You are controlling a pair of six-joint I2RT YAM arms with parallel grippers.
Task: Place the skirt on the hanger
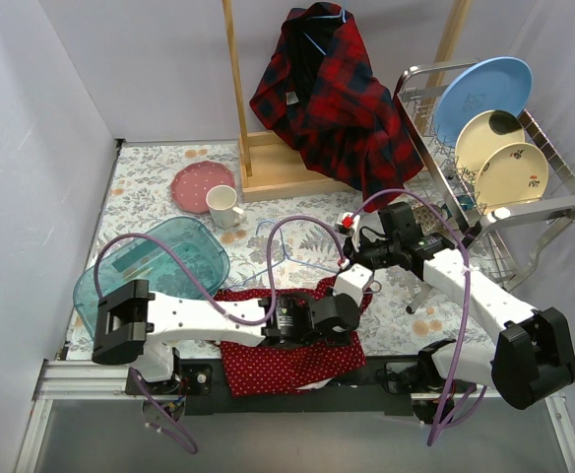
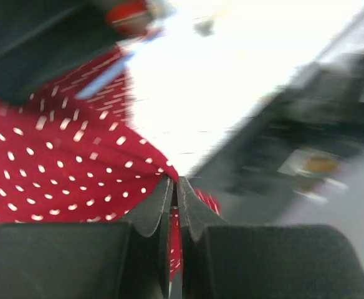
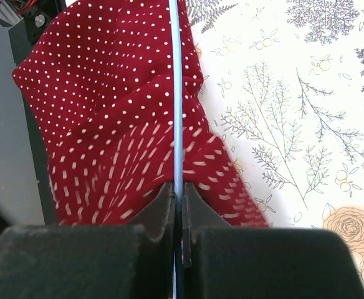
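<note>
Floral tablecloth all over, with the red dotted skirt bunched at lower centre of the top view, right by the near edge. Left gripper is pressed together on a fold of skirt. Right gripper is pinching the thin blue hanger, which lies straight across the skirt.

Plaid shirt by wooden frame, white mug beside pink plate; teal tray
</note>
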